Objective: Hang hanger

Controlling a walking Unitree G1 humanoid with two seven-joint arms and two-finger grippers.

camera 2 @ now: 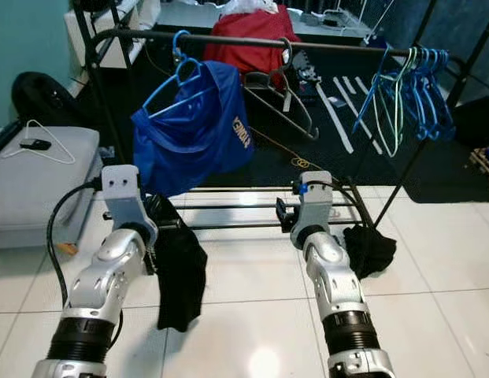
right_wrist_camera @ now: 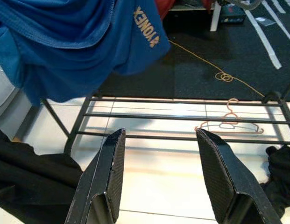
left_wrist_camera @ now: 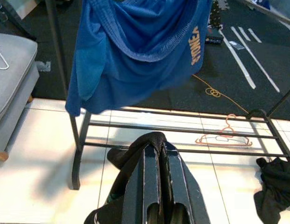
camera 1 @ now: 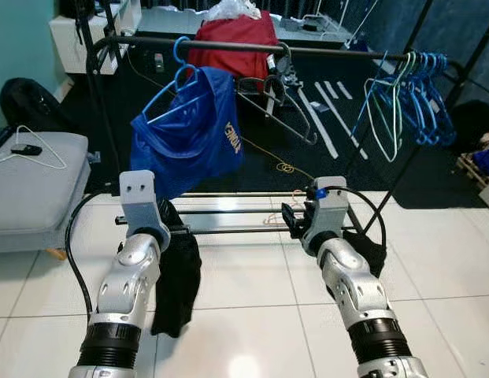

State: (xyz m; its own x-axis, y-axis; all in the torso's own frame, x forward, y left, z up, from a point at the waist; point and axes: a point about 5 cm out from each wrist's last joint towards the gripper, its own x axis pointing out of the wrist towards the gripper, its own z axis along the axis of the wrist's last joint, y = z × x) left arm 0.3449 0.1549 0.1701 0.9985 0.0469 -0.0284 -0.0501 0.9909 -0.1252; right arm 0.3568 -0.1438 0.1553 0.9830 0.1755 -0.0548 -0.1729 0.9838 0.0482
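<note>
Blue hanger (camera 1: 178, 79) is already hooked on the top rail (camera 1: 323, 52) of the clothes rack (camera 2: 110, 110), carrying the blue shirt (camera 1: 193, 134), which sags off-centre toward the robot's left because it sits loosely in the hanger rather than squared on the shoulders. Looks like the hang step is done for this one.

Left end effector (left_wrist_camera: 154, 154) is clenched on a black garment (camera 1: 178, 276); cloth drapes down below the wrist, held low and clear of the rack's bottom bars, probably the next item to go up.

Right end effector (right_wrist_camera: 166, 172) is released, nothing between the fingers, parked near the lower bars (right_wrist_camera: 182, 116) with room to work.

Spare blue hangers (camera 1: 409, 94) bunch at the rail's far right end, well apart from the shirt. An orange hanger (right_wrist_camera: 229, 123) lies on the floor under the rack. Another dark cloth (camera 2: 368, 248) is heaped by the rack's right foot.
</note>
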